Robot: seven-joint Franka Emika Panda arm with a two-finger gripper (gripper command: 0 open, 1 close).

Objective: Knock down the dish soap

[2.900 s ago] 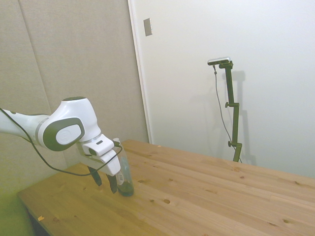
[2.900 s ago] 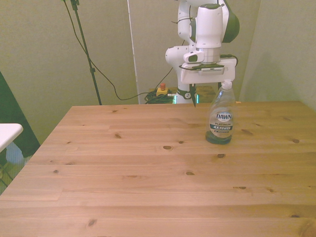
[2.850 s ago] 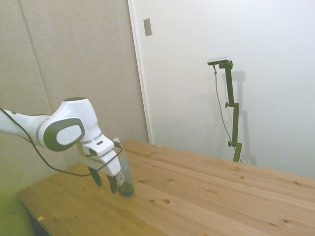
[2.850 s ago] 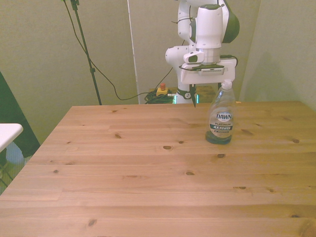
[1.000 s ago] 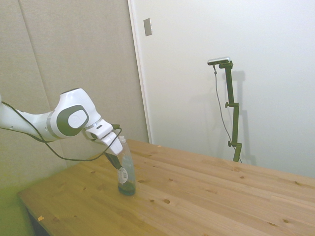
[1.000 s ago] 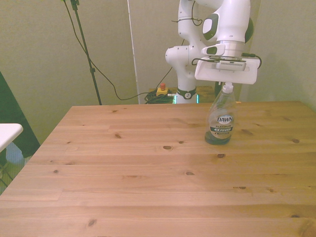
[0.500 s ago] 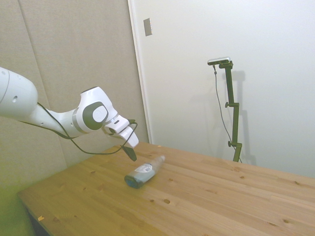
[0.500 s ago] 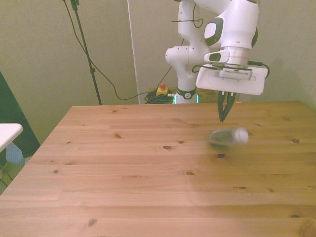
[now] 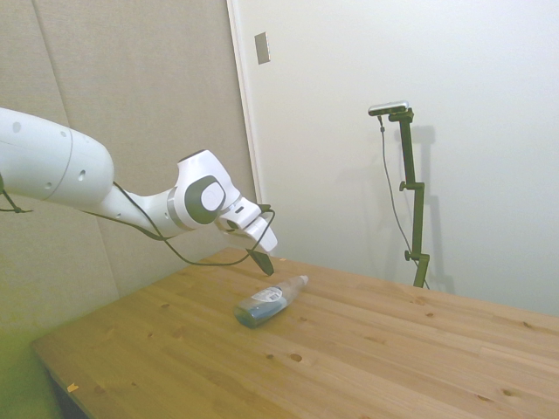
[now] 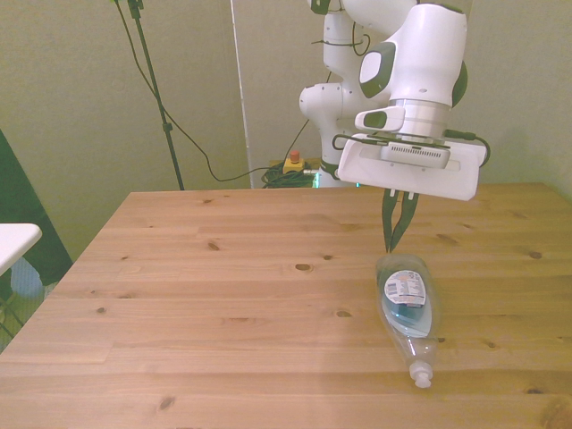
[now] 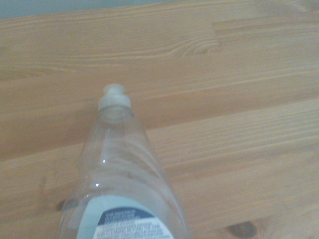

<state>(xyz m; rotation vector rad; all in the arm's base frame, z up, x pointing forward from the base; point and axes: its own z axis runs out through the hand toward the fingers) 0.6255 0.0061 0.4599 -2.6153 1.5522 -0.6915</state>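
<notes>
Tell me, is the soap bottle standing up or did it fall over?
Fallen over. The dish soap bottle lies flat on its side on the wooden table, white cap pointing away from the claw.

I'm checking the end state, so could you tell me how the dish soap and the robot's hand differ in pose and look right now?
The dish soap lies flat on the table; the hand hangs above its base, pointing down. The bottle is clear with a white cap; the hand's fingers are dark under a white body. The fingers look closed on nothing.

The dish soap [image 11: 124,184] is cut off at its base (label half gone) in the wrist view.
</notes>
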